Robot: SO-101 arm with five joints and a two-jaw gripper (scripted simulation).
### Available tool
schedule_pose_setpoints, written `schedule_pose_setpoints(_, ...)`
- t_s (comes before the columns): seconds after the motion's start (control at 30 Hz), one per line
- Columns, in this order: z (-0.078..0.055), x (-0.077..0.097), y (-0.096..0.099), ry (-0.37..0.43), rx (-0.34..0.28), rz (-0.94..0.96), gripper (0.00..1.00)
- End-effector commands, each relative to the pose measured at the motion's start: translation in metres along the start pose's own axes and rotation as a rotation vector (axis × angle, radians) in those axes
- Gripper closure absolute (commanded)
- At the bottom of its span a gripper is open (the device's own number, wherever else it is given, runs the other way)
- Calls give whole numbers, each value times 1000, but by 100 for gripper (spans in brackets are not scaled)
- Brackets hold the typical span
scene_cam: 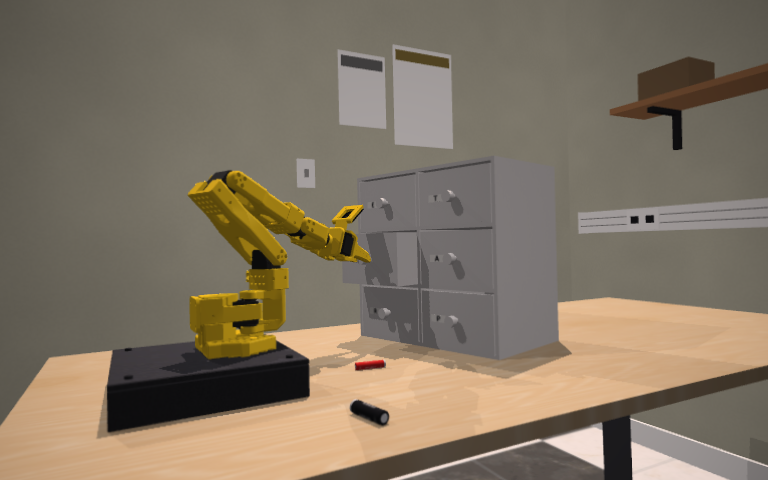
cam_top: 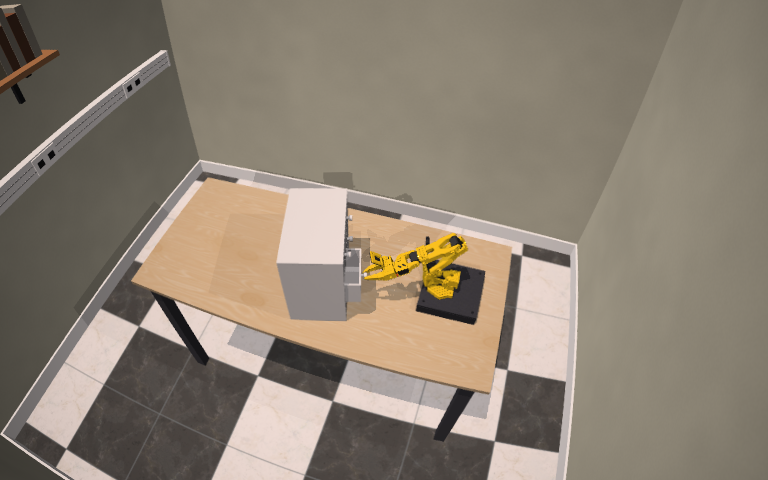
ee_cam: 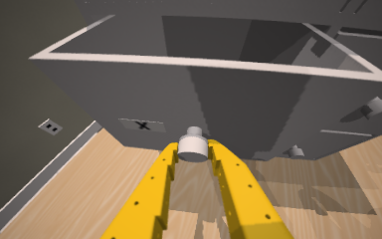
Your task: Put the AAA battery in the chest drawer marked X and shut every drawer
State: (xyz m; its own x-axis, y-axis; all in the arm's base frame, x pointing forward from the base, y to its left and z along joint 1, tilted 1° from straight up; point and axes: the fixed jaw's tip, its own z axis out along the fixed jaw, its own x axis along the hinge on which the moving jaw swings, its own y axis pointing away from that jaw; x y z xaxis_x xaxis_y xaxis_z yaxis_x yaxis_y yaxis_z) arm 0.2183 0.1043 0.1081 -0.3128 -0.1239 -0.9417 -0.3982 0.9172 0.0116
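Battery first: we take the AAA battery (scene_cam: 369, 365) to be the small red cylinder lying on its side on the table (scene_cam: 623, 350), out in front of the chest (scene_cam: 458, 254) and near the corner of the black base (scene_cam: 203, 384) that carries the arm. A thicker black cylinder (scene_cam: 369, 412) lies closer to the table's front edge, apart from the red one.

We see the gripper (ee_cam: 193, 159) well above the battery, up at the middle row of the chest — it is nowhere near touching it. Its two yellow fingers are pressed in on the round grey knob (ee_cam: 192, 145) of the drawer marked X (ee_cam: 149, 100), one on each side of the knob. The X label (ee_cam: 143, 125) sits on the drawer front just left of the knob in the wrist view.

That drawer stands part-way out of the chest's left column, its pale rim and dark inside showing from above. In the exterior view the other five drawers sit flush, and the chest stands upright on the table.
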Motion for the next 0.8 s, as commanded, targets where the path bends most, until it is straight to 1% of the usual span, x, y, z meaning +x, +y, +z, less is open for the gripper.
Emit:
schedule_pose_setpoints(0.0,-2,0,4,-5,-14,-8,100)
schedule_pose_setpoints(0.33,-2,0,4,-5,-14,-8,100)
schedule_pose_setpoints(0.77,-9,2,5,-5,-20,-10,100)
